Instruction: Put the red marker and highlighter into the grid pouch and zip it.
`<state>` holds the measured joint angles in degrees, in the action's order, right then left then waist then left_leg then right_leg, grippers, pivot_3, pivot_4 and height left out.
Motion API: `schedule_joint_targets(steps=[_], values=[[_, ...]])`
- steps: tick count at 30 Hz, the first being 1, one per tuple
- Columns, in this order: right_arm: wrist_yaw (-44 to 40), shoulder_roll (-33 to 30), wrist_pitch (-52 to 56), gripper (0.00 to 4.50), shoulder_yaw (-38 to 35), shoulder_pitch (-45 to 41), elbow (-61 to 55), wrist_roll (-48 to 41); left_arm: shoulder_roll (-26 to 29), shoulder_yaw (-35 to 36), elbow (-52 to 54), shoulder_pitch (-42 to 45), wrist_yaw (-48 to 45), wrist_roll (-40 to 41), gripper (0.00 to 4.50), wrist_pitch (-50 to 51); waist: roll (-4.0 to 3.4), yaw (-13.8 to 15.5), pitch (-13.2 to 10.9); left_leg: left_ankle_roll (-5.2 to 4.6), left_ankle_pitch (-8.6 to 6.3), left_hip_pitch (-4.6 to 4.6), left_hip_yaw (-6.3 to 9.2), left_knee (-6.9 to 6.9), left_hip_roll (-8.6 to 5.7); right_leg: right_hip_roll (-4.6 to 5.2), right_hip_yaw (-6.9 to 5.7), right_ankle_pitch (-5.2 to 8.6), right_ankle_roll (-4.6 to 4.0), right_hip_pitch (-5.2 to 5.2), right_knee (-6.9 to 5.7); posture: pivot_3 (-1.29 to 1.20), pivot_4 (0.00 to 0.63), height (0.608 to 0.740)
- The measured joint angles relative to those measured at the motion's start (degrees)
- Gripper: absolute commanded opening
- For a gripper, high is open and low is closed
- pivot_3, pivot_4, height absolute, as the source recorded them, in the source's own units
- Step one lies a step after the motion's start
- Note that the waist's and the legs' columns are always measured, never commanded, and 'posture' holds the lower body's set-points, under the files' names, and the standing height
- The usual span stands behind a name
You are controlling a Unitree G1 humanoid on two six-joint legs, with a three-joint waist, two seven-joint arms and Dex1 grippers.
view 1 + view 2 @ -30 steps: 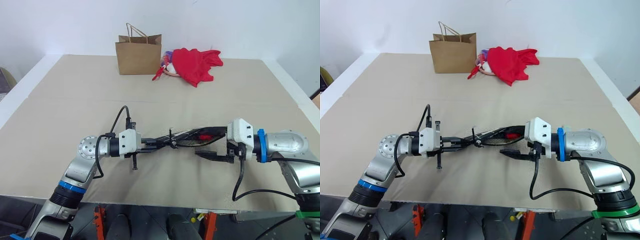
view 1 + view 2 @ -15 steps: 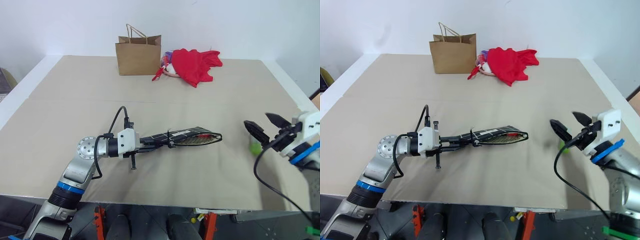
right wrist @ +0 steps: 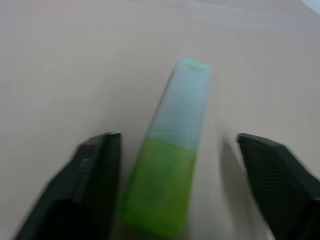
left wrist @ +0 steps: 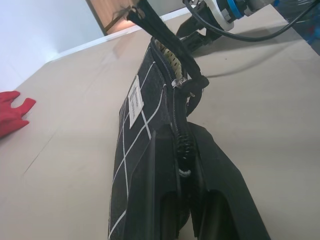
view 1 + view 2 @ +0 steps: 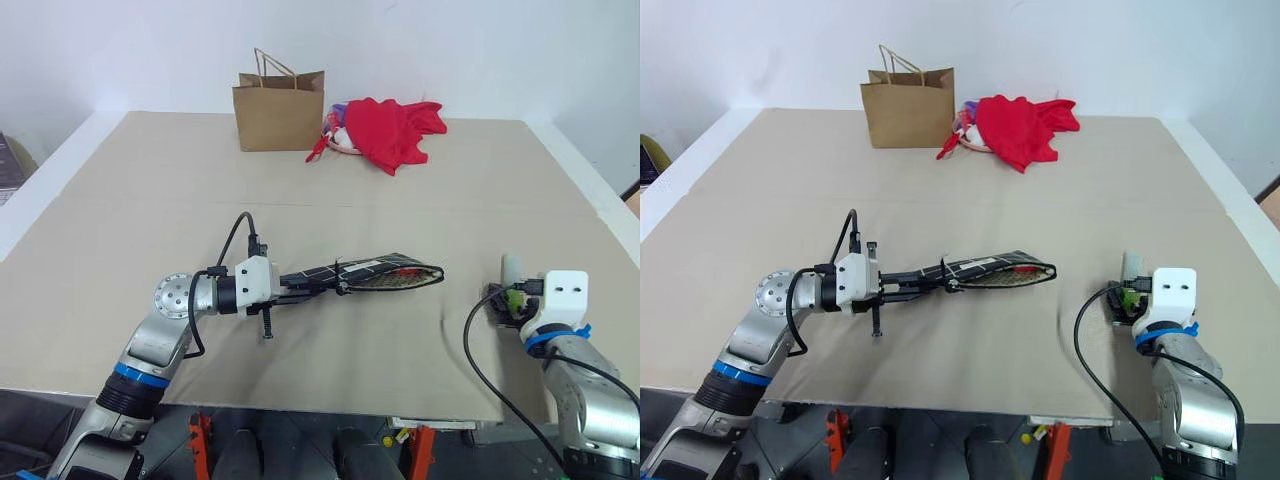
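The right gripper (image 3: pixel 172 187), away from the grid pouch (image 5: pixel 385 273), now straddles the highlighter (image 3: pixel 172 172) on the table (image 5: pixel 300 180), jaws open, gripping nothing; the left gripper (image 5: pixel 300 288) holds the pouch clamped.

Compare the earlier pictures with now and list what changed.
The right gripper left the grid pouch, swung out to the right and dropped around the highlighter, jaws apart and not gripping it. The left gripper still holds the pouch up, open, unmoved.
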<state>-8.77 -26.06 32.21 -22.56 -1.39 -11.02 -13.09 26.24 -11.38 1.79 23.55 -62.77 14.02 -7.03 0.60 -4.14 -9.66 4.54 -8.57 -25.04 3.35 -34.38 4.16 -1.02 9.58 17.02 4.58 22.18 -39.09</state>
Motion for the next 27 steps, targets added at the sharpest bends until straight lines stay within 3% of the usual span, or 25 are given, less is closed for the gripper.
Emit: schedule_joint_targets(steps=[3,4,12,15,23,27], values=[[0.4,0.1,1.3,1.28,0.1,0.2,-0.6,0.0,0.0,0.0,0.0,0.0,0.1,0.0,0.00,0.0,0.06,0.2,0.0,-0.01,0.01,0.00,0.01,-0.03,-0.16,0.16,-0.03,0.10,0.01,-0.06,0.01,0.00,0.150,0.740],[0.6,0.1,1.6,1.08,0.1,0.2,-0.9,0.0,0.0,0.0,0.0,0.0,0.1,0.0,0.00,0.0,0.08,0.2,0.0,-0.01,0.01,0.00,0.01,-0.03,-0.22,0.23,-0.03,0.13,0.04,-0.08,0.01,0.00,0.150,0.740],[-0.5,0.1,1.7,1.10,-0.1,0.2,-1.7,-0.6,0.1,0.0,0.0,0.0,0.7,0.0,0.00,0.0,0.25,0.2,0.1,-0.02,0.00,0.00,0.06,0.02,-0.33,0.36,-0.10,0.18,0.17,-0.15,0.03,0.00,0.150,0.740],[-11.0,-1.3,-2.1,1.10,1.8,-1.3,-1.8,-5.6,0.4,0.0,0.0,0.0,0.6,0.0,0.00,0.0,0.03,-0.6,0.0,-0.02,0.01,0.01,0.02,0.02,-0.33,0.36,-0.06,0.15,0.20,-0.13,0.03,0.00,0.150,0.740],[-46.6,-19.0,-18.4,1.10,5.6,-8.6,-4.0,-13.9,0.3,-0.1,-0.5,0.6,-1.1,0.0,0.00,-0.1,-0.08,-0.5,-0.1,-0.09,0.01,0.00,0.10,0.05,-0.36,0.37,-0.13,0.20,0.25,-0.17,0.05,0.00,0.150,0.740],[-59.0,-24.5,-21.1,1.10,9.1,-9.8,-2.2,-15.3,0.2,-0.1,-1.4,0.9,-1.8,0.0,0.00,-0.6,-0.06,-0.3,-0.1,-0.09,0.01,-0.02,0.09,0.03,-0.39,0.41,-0.13,0.21,0.25,-0.16,0.06,0.00,0.150,0.740]])
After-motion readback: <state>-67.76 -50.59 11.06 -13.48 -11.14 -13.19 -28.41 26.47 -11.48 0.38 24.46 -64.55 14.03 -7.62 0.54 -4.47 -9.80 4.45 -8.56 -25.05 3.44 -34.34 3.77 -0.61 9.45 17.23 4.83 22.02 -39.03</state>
